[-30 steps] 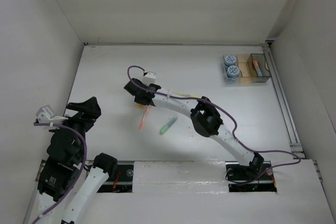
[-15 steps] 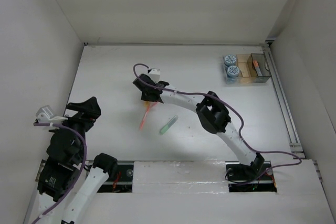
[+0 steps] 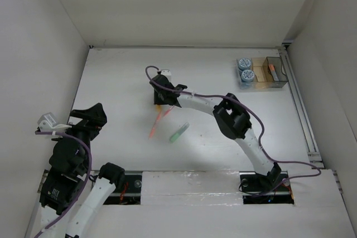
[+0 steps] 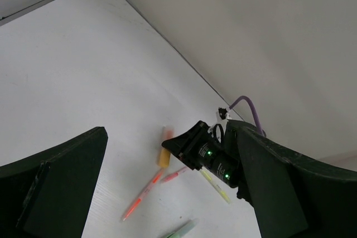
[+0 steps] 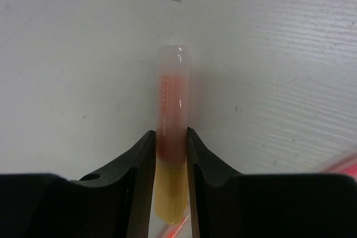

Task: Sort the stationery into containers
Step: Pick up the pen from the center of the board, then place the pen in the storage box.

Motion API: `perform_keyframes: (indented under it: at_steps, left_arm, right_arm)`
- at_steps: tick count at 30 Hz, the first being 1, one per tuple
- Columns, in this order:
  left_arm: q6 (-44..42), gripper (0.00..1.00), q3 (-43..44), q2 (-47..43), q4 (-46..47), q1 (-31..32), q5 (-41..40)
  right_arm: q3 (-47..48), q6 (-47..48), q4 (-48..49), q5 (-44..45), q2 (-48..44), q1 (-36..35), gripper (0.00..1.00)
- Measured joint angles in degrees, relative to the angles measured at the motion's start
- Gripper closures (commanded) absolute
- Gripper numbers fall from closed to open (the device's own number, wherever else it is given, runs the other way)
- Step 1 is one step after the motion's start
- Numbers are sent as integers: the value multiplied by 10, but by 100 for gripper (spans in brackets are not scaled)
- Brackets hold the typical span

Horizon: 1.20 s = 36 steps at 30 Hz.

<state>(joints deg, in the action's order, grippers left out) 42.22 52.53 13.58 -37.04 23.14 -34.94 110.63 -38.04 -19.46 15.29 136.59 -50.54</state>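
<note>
On the white tabletop [image 3: 111, 82], left of centre, the right gripper [image 5: 169, 137] is pinched narrowly on an orange marker [image 5: 172, 90] with a clear pinkish cap. The left gripper [image 3: 91, 116] gapes wide, holding nothing. The clear organiser [image 3: 281, 82] at far right holds two blue-and-white pots [image 3: 244, 63]. A green marker [image 3: 179, 132] lies loose near the right gripper.
</note>
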Motion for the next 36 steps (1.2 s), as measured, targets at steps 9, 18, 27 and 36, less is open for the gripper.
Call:
perform_keyframes:
  at_steps: [9,18,27,36]
  left_arm:
    - [0,0,0,0,0,0,0]
    - [0,0,0,0,0,0,0]
    - [-5,0,0,0,2,0,5]
    - [-17,0,0,6,11,0,17]
  right_arm:
    - [-55,47,20,-28,-64,22,100]
    - [-186,105,41,-38,-234,122,100]
    - [-304,207,57,-71,-353,371,100]
    - [-345,261,73,-154,-372,554,100]
